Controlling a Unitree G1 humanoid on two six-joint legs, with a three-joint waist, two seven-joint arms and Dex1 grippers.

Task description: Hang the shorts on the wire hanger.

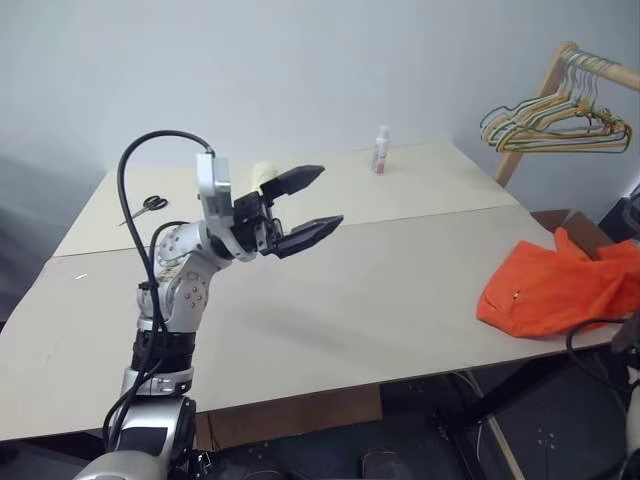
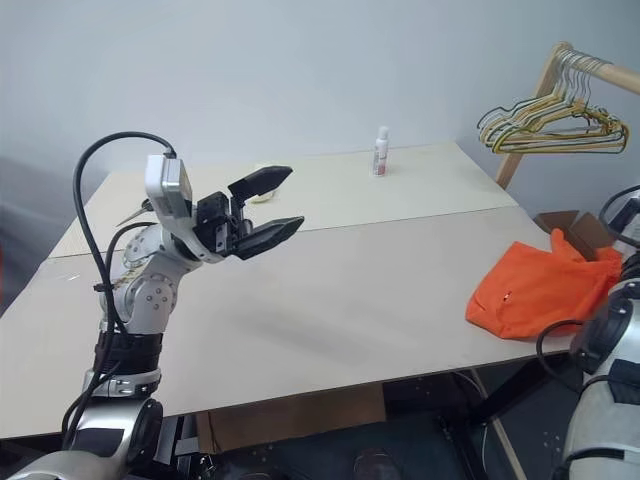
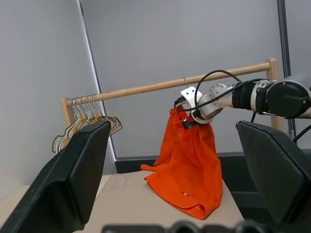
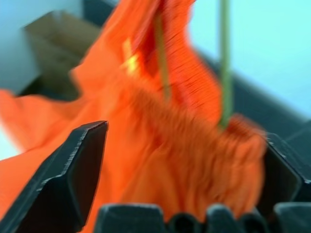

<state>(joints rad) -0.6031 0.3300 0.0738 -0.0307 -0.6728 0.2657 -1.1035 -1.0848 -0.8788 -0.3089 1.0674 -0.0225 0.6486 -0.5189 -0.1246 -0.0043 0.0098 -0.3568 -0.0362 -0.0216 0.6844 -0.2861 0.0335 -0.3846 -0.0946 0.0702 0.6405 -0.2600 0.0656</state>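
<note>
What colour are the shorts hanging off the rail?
Bright orange. The shorts show best in the left wrist view, hanging from the wooden rail down onto the table.

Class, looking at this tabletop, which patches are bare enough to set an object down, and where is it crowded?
Bare: the table's middle, between the raised left claw and the shorts; also the far strip between scissors and bottle. Crowded: the right edge, where the shorts' lower end lies, under the hangers.

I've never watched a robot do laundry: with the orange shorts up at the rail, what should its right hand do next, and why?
Probably draw the right hand straight back. Its fingers stand open on either side of the shorts, which hang by the wire hanger from the wooden rail, so nothing seems to need holding.
</note>
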